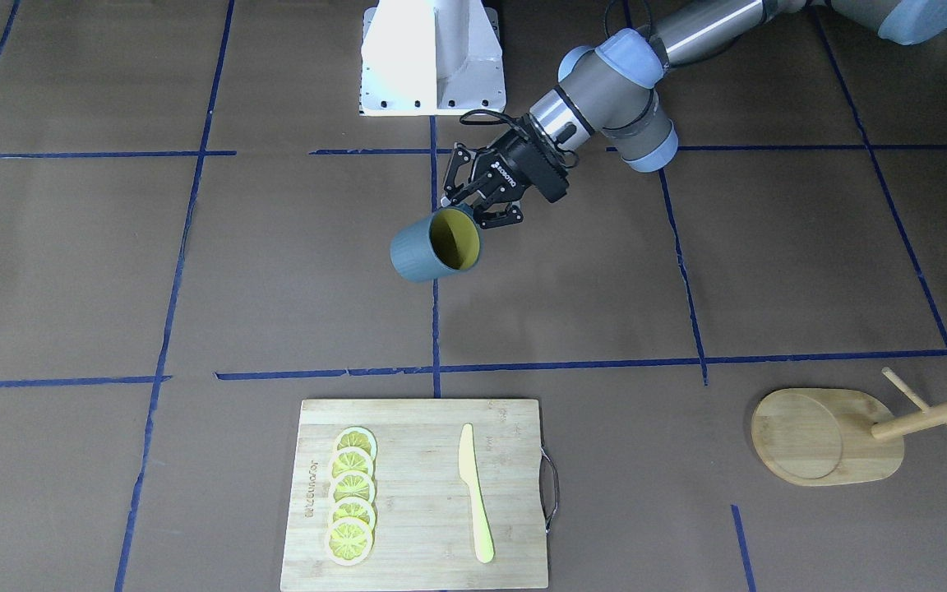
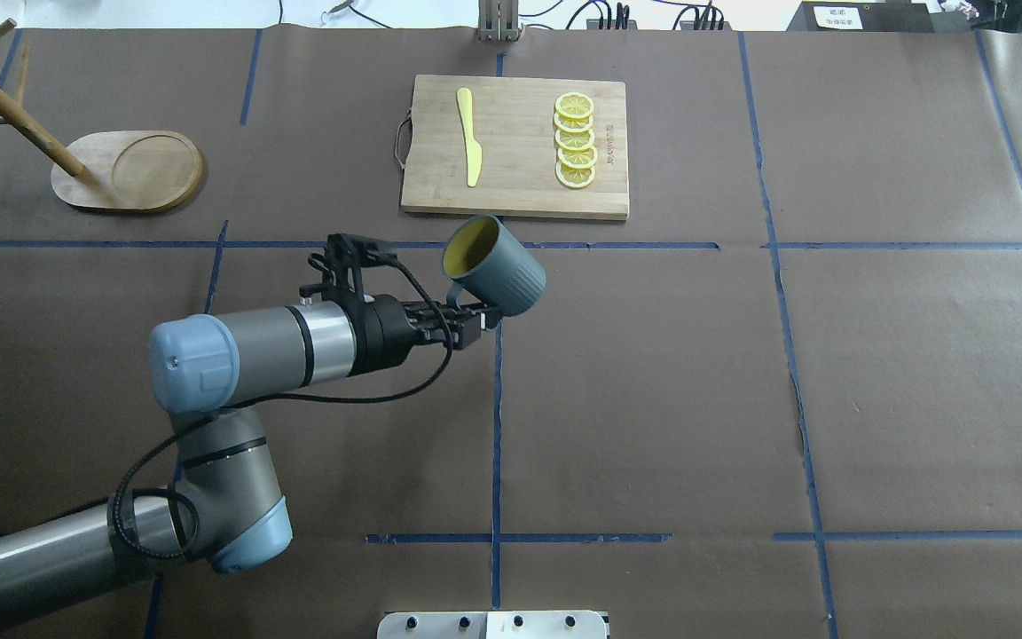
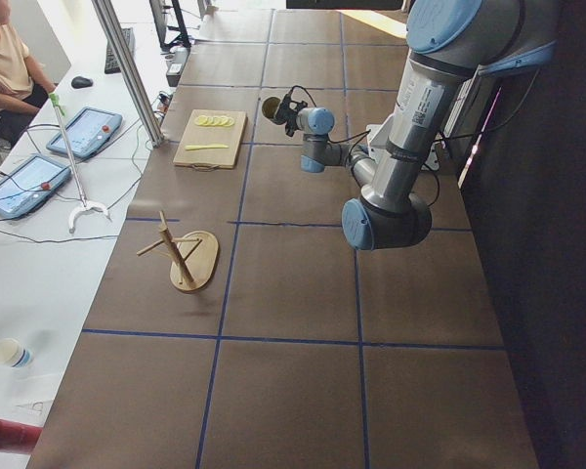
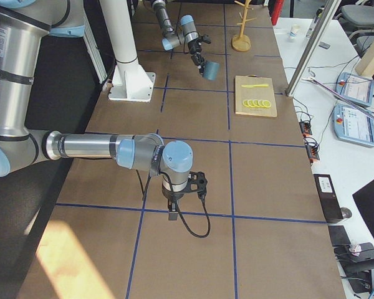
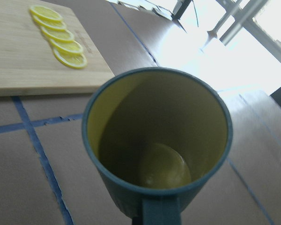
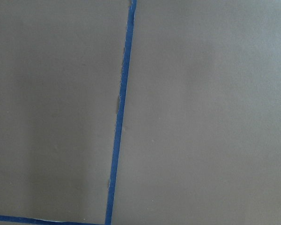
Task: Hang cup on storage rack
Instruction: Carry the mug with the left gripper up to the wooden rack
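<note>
Pinching the loop handle between its fingers, the left gripper (image 2: 473, 318) is holding the cup (image 2: 500, 269) in the air over the middle of the table (image 2: 830, 373), tilted on its side with the yellow mouth turning toward the robot's left. By my reading, the pick-up is done and the carry is under way. The storage rack (image 2: 134, 169) is standing well apart at the far left corner, and no peg is bearing anything yet, so the transfer and the threading of the handle onto a peg are left. The rack's upper pegs are running out of the overhead view, the grip itself is hard to make out behind the cup wall, and some lettering is showing on the cutting board. The right gripper (image 4: 173, 210) is hanging low over the table far from the cup, and it is spread open.
</note>
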Available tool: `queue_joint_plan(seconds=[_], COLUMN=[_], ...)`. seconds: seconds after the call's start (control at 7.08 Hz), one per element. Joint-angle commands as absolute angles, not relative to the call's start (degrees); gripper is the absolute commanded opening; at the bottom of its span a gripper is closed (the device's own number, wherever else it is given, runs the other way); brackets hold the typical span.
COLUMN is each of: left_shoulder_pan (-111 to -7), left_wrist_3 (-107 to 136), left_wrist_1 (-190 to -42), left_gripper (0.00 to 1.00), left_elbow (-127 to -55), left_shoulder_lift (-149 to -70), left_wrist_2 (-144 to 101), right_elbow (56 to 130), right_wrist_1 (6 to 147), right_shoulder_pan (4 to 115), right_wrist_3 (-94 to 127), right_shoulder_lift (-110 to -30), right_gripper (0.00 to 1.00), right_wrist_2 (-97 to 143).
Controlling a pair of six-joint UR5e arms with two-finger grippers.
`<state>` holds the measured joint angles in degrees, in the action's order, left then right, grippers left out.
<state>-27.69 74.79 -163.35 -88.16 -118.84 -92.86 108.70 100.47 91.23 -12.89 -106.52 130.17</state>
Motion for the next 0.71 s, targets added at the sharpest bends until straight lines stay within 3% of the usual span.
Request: queue_joint_plan(seconds=[0.0, 0.56], left_shoulder_pan=[-34.94, -46.74], left_wrist_3=[96.87, 132.81], left_wrist_1=[-165.93, -175.14], left_gripper=[0.08, 0.08], left_elbow=[-88.42, -87.98], left_shoulder_lift=[-118.65, -115.67], left_wrist_2=[-92.99, -86.16], right_elbow=[108.63, 108.46], right_wrist_1=[100.46, 100.46], right_shoulder_pan=[91.23, 91.23], right_wrist_3=[-12.83, -12.92], right_shoulder_lift=[-106.44, -106.17], right_gripper=[1.00, 1.00], right_wrist_2=[130.17, 130.17])
